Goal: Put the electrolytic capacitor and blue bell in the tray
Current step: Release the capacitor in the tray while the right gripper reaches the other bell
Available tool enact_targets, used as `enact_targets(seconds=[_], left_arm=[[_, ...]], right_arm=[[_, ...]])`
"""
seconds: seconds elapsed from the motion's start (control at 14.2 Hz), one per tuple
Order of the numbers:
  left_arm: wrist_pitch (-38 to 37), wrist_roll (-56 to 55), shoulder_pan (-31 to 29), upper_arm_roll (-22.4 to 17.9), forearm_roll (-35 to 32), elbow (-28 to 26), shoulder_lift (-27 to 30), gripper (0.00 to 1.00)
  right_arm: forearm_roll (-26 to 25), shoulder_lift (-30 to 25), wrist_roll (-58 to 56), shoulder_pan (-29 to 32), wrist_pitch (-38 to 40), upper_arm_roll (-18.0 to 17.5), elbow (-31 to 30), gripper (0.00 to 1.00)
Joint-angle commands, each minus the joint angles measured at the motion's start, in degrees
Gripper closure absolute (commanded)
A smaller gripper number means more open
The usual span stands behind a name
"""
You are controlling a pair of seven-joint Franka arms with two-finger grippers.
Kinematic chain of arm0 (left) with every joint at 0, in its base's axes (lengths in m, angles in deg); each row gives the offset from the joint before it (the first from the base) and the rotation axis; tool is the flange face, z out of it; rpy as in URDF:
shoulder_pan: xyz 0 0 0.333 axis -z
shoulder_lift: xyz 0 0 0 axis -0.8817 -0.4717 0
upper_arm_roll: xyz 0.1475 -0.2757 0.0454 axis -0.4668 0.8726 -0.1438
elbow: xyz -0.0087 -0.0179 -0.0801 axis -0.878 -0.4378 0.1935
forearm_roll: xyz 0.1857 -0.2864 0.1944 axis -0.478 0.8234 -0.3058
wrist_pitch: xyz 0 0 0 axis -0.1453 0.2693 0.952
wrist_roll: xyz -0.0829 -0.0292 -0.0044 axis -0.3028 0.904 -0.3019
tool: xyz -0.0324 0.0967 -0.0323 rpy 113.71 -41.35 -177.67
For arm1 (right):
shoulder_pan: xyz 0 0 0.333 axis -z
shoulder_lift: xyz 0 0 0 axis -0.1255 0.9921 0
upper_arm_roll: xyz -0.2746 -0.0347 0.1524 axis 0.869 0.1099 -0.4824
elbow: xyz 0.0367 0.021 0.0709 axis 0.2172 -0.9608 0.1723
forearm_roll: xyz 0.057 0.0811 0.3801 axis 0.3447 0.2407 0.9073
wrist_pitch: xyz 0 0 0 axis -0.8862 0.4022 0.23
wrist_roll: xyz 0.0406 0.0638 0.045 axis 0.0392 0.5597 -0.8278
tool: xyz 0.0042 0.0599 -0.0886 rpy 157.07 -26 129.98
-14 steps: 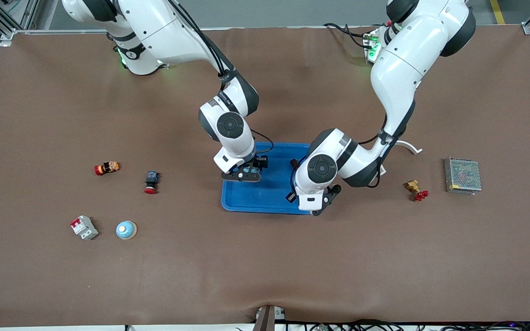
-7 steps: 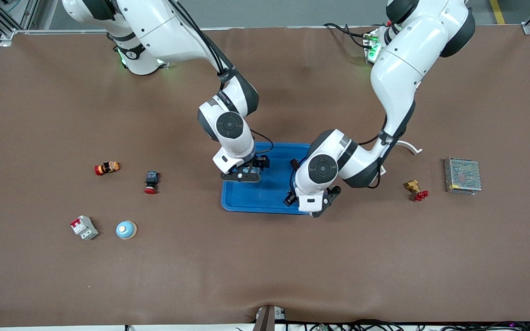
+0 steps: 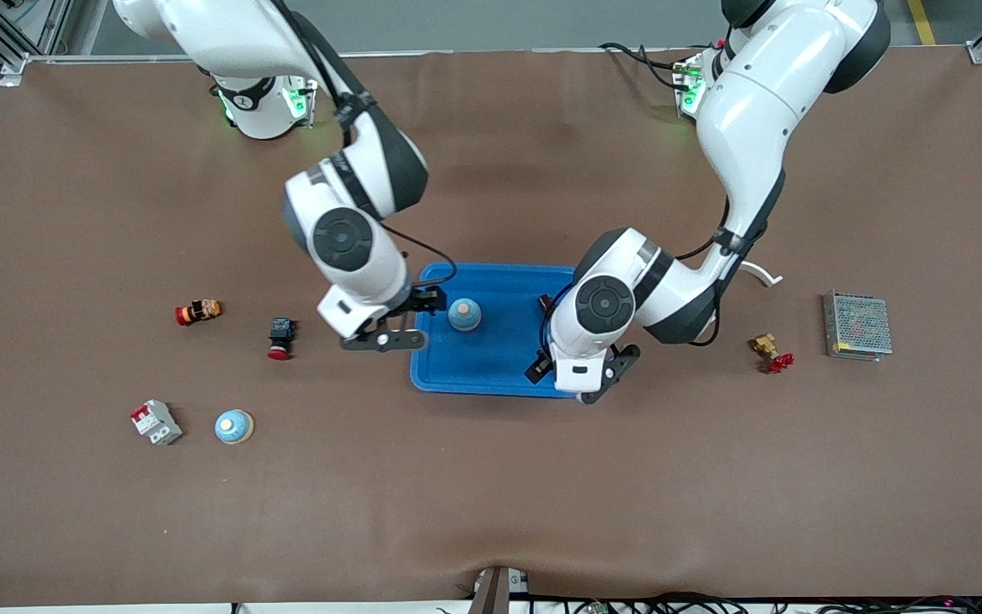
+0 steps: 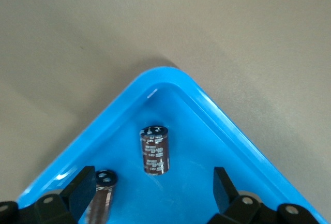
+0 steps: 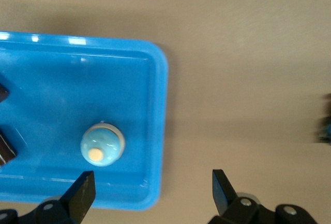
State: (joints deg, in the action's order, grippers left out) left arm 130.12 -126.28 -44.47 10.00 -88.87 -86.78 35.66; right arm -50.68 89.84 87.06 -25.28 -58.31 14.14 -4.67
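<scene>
With fingers apart and empty, the left gripper (image 4: 150, 195) hung over an electrolytic capacitor (image 4: 155, 150) lying in the tray (image 3: 491, 368), seen only by the wrist cameras, while the open right gripper (image 3: 395, 320) hovered beside the blue bell (image 3: 464, 314), dome up.

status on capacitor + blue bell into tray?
Both look placed. A blue bell sits in the tray, and the left wrist view shows an electrolytic capacitor lying on the tray floor. Nothing is in hand: the right tool is open over the tray's edge, and the left tool is open above the capacitor. What remains is clearing the arms.
</scene>
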Motion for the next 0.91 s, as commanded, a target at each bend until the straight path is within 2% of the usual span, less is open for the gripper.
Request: enact_targets(seconds=[0.0,0.28,0.56,0.84], left_arm=[[-3.7,4.5,-0.3,-0.6,-0.2,-0.6,4.3,0.00],[-7.2,14.7,-3.9,-0.6,-0.4,-1.5,10.0,0.00],[-13.6,24.2,-8.7,-0.5,-0.4,-1.4,14.0,0.00],[-17.6,32.9,-12.0,-0.5,-0.4,-1.4,16.4,0.00]], right_arm=[[-0.4,0.6,-8.0,4.5,4.9,-0.9,4.8,0.00],[-1.6,0.7,-22.4,11.2,6.0,-0.9,7.4,0.00],[-7.6,1.1,-35.8,15.7,5.5,-0.9,7.4,0.00],[-8.0,2.8,-48.5,20.5,0.5,-0.9,7.3,0.00]])
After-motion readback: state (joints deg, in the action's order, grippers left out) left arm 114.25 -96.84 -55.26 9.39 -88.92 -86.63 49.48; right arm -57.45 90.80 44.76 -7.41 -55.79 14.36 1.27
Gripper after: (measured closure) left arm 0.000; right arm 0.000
